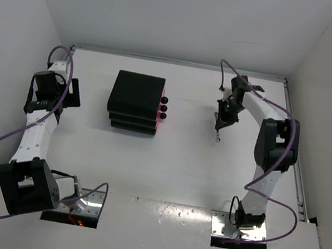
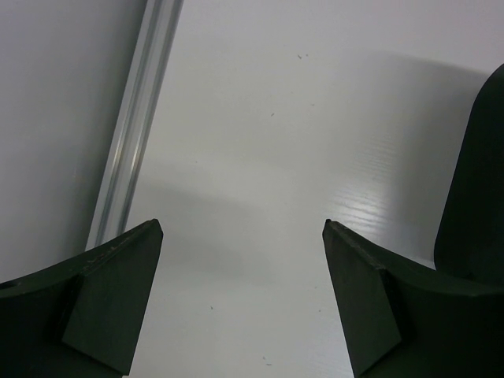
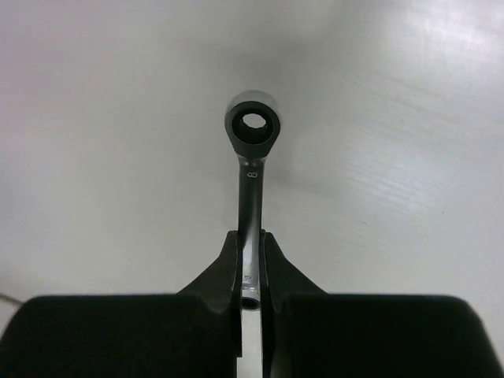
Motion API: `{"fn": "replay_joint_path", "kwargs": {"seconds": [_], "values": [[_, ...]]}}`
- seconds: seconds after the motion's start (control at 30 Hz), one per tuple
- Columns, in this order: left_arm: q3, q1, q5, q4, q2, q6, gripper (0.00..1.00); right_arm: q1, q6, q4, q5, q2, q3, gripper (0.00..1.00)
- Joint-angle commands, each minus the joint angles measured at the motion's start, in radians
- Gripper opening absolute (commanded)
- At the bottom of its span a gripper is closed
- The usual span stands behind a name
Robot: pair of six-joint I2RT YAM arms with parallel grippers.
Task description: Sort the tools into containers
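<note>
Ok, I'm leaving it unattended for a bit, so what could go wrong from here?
The right gripper pinches the wrench by its thin shank only, with the ring end sticking out, so it may pivot or slip. The drawer unit looks closed. Its knobs face the right gripper, which is full, and the open left gripper sits on the unit's other side.

thin silver wrench (image 3: pixel 250 189): smooth metal, dull sheen | white table (image 2: pixel 276 142): smooth, faintly glossy | silver edge rail (image 2: pixel 134 134): brushed metal | black boxy drawer unit (image 1: pixel 136 94): matt
</note>
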Motion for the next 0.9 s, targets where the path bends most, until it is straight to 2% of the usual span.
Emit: {"fn": "replay_joint_path", "kwargs": {"seconds": [0.0, 0.07, 0.23, 0.4, 0.63, 0.87], "values": [[0.015, 0.012, 0.004, 0.032, 0.041, 0.002, 0.9, 0.012, -0.04, 0.013, -0.192, -0.177, 0.146, 0.0], [0.024, 0.012, 0.013, 0.032, 0.087, 0.012, 0.9, 0.021, -0.031, 0.049, -0.269, -0.209, 0.187, 0.0], [0.071, 0.021, 0.145, -0.025, 0.202, 0.054, 0.9, 0.076, 0.026, 0.109, -0.445, -0.243, 0.302, 0.0], [0.052, -0.026, 0.146, 0.001, 0.224, 0.065, 0.88, 0.199, 0.095, 0.12, -0.495, -0.072, 0.576, 0.0], [0.021, -0.071, 0.156, 0.013, 0.247, 0.094, 0.88, 0.362, 0.096, 0.139, -0.398, 0.107, 0.816, 0.0], [0.03, -0.092, 0.137, 0.022, 0.276, 0.105, 0.88, 0.469, 0.003, 0.138, -0.236, 0.191, 0.899, 0.0]]}}
